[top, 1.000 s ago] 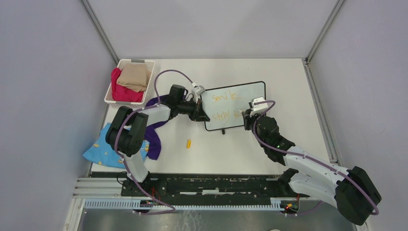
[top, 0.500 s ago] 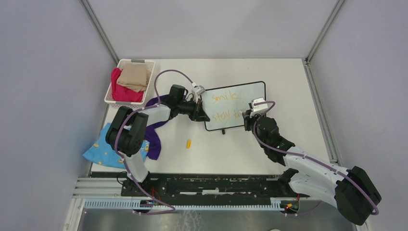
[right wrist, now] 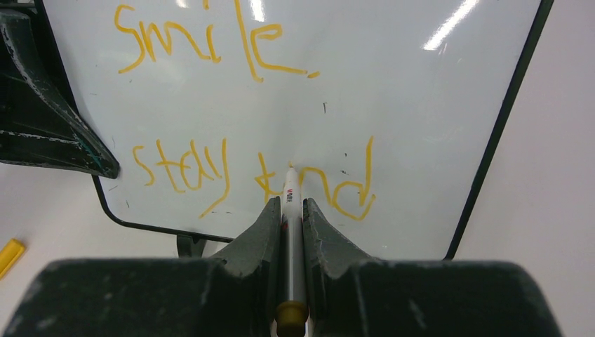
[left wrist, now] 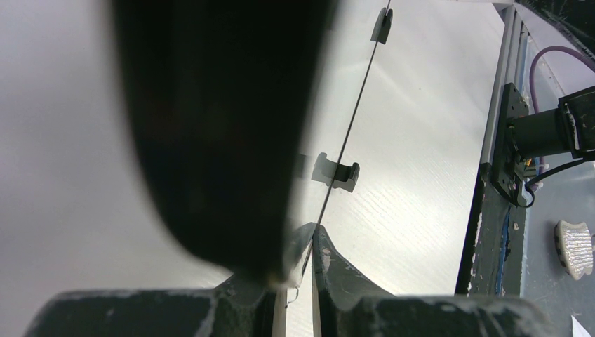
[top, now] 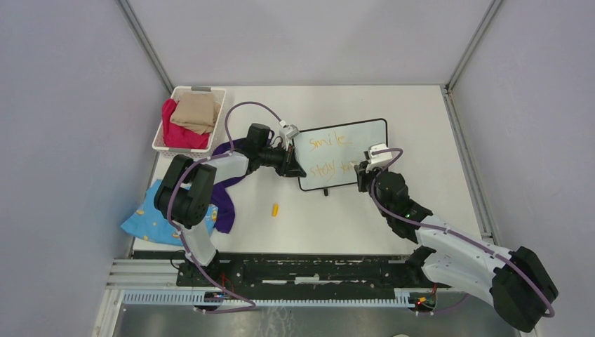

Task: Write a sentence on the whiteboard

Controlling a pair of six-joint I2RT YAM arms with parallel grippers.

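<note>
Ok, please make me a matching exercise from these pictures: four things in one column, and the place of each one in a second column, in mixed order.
Things:
1. pen
2. board
3. basket
4. yellow piece

Places:
a. far left corner of the table, with cloths inside
b. loose on the table, on the near side of the board
c. clamped in the right gripper
d. gripped at its left edge by the left gripper

Pairs: 1-c, 2-d, 3-a, 4-b.
</note>
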